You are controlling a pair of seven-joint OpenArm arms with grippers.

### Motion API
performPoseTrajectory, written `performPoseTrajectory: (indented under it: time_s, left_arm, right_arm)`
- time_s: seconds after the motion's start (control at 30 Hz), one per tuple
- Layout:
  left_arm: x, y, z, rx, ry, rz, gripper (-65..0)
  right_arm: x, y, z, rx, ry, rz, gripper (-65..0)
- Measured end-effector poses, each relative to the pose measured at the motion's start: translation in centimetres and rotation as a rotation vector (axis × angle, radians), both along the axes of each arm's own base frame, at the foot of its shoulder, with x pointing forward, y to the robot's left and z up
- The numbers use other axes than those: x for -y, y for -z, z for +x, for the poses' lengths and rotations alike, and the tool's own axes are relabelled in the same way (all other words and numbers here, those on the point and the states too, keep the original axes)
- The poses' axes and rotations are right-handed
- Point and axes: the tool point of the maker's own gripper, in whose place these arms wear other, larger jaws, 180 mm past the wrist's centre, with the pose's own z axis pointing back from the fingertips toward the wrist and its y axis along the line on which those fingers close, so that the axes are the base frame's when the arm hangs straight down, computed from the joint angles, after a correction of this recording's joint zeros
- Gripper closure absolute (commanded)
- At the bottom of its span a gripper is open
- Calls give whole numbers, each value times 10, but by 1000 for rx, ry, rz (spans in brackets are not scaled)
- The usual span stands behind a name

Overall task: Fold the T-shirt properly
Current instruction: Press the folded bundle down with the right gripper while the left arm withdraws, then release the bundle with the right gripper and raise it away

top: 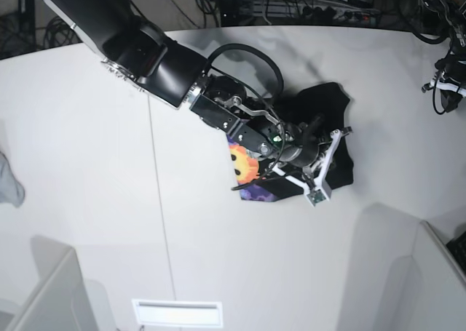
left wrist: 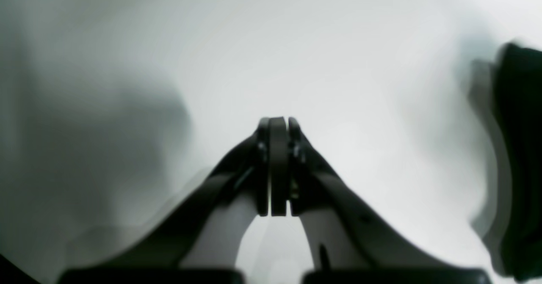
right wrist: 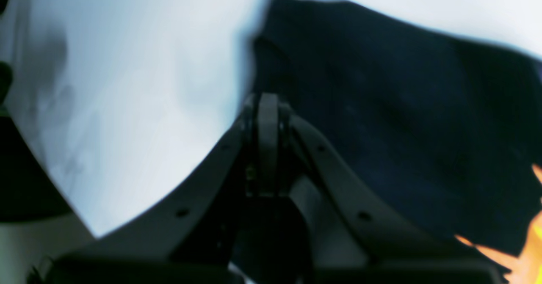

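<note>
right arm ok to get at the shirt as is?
Probably yes. The right gripper is already over the shirt, jaws shut, at the black cloth's edge, with nothing between them. It would need to open first; whether it touches the cloth is unclear.

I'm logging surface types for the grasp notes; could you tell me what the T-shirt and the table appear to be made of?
T-shirt: soft matte black fabric, apparently knit cotton; it lies mostly flat and smooth, with a printed orange sun face on purple.
Table: smooth, hard white surface, probably laminate or painted board; it shows soft shadows and a thin seam line.

Base looks straight down; both wrist views look from well above the table (top: 87, 164).
</note>
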Motion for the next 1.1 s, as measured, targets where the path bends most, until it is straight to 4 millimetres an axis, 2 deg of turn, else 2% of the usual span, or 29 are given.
performPoseTrajectory:
  time_s: [0.07, 0.13, 0.2, 0.33, 0.47, 0.5, 0.53, 0.63, 0.7, 0.77, 0.87, 0.93, 1.03, 1.1]
  left_arm:
    - [1, 0, -1, -2, 0, 1, 0]
    - [11, 4, 4, -11, 26, -6, 0]
    - [32, 8, 11, -13, 81, -22, 0]
    - [77, -6, 24, 53, 177, -56, 0]
    - [104, -8, 34, 86, 236, -147, 0]
    - [104, -5, 34, 67, 229, -164, -64]
    - [107, -2, 36, 52, 234, -194, -158]
    - [115, 2, 47, 75, 235, -285, -428]
    - [119, 7, 53, 88, 232, -330, -563]
    - [124, 18, 56, 71, 226, -365, -650]
    - [158, 38, 66, 25, 289, -437, -650]
    - [179, 44, 75, 21, 333, -480, -650]
    - [198, 48, 87, 14, 379, -504, -650]
    - [206, 51, 93, 18, 387, -524, -650]
  right_arm:
    - [-10, -19, -4, 25, -23, 48, 0]
    - [-10, -34, 0, 35, -15, 93, 0]
    - [10, -37, 6, 39, 31, 122, 0]
    - [72, -14, 8, -11, 170, 117, 0]
    - [99, -15, -4, -18, 201, 145, 0]
    - [108, -17, -5, -7, 208, 145, 0]
    - [121, -19, -5, 13, 219, 140, 0]
    - [161, -5, -10, 7, 280, 81, 0]
    - [174, -1, -21, -9, 293, 74, 0]
    - [179, -8, -33, -12, 295, 102, 0]
    - [201, -11, -36, 0, 337, 101, 0]
    - [220, -4, -41, -10, 372, 74, 0]
    - [240, 7, -49, -37, 424, 43, 0]
    - [242, 13, -59, -65, 415, 34, 0]
